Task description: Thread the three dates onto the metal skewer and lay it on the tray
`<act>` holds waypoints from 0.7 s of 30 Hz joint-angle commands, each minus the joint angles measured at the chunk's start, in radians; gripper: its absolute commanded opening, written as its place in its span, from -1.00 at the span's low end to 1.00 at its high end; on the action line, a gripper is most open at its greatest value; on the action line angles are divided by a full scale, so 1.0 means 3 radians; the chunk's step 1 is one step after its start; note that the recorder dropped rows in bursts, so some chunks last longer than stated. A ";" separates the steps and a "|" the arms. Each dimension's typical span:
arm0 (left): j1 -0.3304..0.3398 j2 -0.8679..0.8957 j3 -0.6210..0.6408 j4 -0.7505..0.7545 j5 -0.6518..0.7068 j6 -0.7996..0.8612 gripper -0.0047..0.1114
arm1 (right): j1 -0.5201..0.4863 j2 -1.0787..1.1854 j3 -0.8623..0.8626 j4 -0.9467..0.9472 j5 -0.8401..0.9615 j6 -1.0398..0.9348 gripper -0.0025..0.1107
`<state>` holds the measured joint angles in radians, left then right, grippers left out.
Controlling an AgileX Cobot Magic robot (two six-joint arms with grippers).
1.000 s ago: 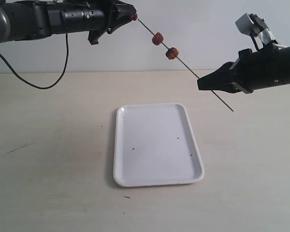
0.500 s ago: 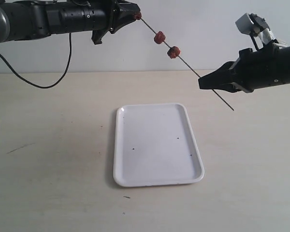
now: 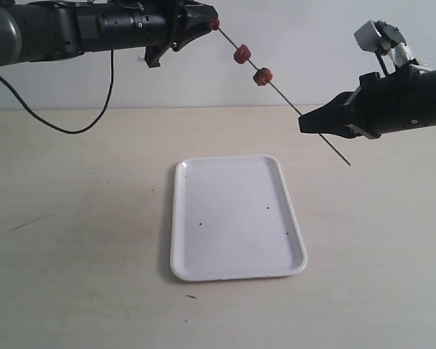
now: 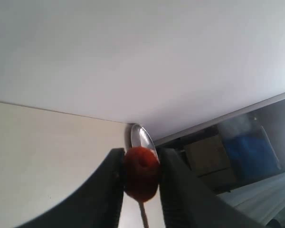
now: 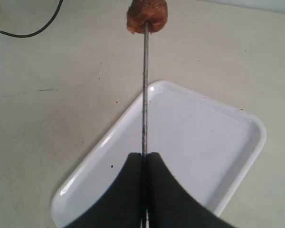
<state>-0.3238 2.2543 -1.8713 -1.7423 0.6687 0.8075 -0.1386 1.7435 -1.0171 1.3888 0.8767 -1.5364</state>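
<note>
High above the table the metal skewer (image 3: 291,104) slants from upper left down to lower right. Two dates (image 3: 242,54) (image 3: 261,75) sit threaded on its upper half. The third date (image 3: 214,24) is at the skewer's top end, and my left gripper (image 3: 208,22) is shut on it; the left wrist view shows this date (image 4: 141,172) squeezed between both fingers. My right gripper (image 3: 305,123) is shut on the skewer's lower part, its tip sticking out below. In the right wrist view the skewer (image 5: 145,95) runs from the shut fingertips up to a date (image 5: 147,15). The white tray (image 3: 236,217) lies flat below.
A black cable (image 3: 65,123) hangs from the left arm and loops over the table's far left. Small dark specks mark the tray's floor. The pale tabletop (image 3: 73,254) surrounds the tray on all sides.
The left gripper has moved slightly right with its date along the skewer's top end, and the two threaded dates shifted with it. The right gripper has stayed put.
</note>
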 commanded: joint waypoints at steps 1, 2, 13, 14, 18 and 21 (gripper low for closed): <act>-0.0062 -0.0019 -0.0011 -0.0007 0.0092 0.0060 -0.46 | -0.0005 -0.0007 0.0008 0.0109 0.0147 -0.0137 -0.96; -0.0062 -0.0019 -0.0011 -0.0007 0.0077 0.0077 -0.46 | -0.0005 -0.0007 0.0008 0.0124 0.0194 -0.0159 -0.96; -0.0142 -0.0019 -0.0011 0.0021 0.0147 0.0085 -0.46 | -0.0005 -0.0007 0.0008 0.0412 0.0125 -0.0264 -0.96; -0.0157 -0.0019 -0.0011 0.0029 0.0147 0.0085 -0.46 | -0.0005 -0.0007 0.0001 0.0419 0.0132 -0.0279 -0.96; -0.0208 -0.0019 -0.0011 0.0062 0.0147 0.0085 -0.46 | -0.0005 -0.0007 0.0001 0.0461 0.0124 -0.0287 -0.96; -0.0235 -0.0019 -0.0011 0.0121 0.0155 0.0085 -0.46 | -0.0005 -0.0007 0.0001 0.0487 0.0124 -0.0287 -0.96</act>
<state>-0.3818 2.2543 -1.8713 -1.7297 0.6939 0.8287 -0.1386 1.7435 -1.0171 1.5020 0.8975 -1.5989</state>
